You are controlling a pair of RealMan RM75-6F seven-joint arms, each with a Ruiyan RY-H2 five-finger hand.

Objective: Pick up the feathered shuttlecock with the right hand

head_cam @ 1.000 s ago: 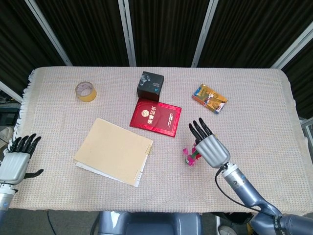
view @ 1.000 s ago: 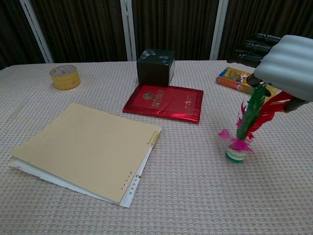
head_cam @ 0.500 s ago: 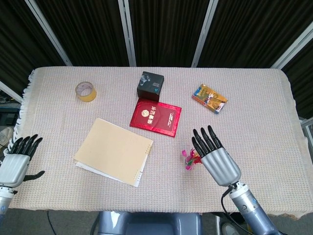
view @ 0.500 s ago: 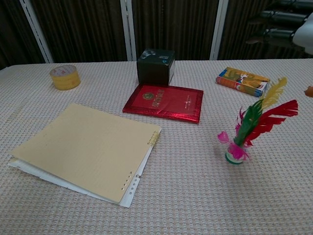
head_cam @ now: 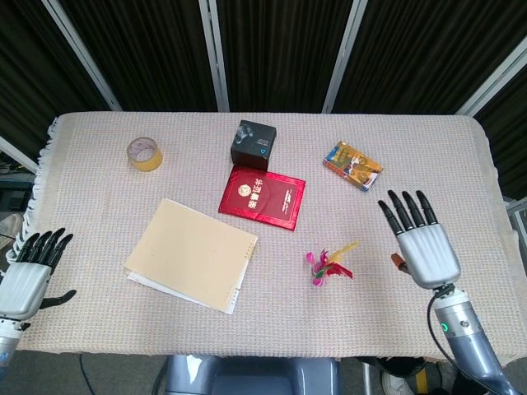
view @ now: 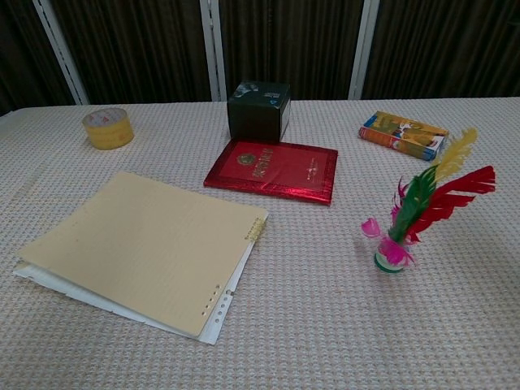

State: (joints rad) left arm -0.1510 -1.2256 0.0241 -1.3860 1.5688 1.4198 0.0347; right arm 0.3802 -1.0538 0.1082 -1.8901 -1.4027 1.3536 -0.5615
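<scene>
We aren't grasping anything now: the feathered shuttlecock (head_cam: 328,267) stands released on the worktop (head_cam: 99,197), below the red booklet (head_cam: 262,197), and our right robot hand (head_cam: 420,243) hovers well to its right with fingers spread and nothing in it. Only the hand's withdrawal is left, with the shuttlecock already set down. It sits base down in the chest view, long axis roughly upright, feathers leaning up toward the right robot hand's side; the left robot hand (head_cam: 27,276) idles empty, fingers extended, at the near-left edge.

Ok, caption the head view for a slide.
Open right hand hovers right of the upright feathered shuttlecock, not touching it.
</scene>
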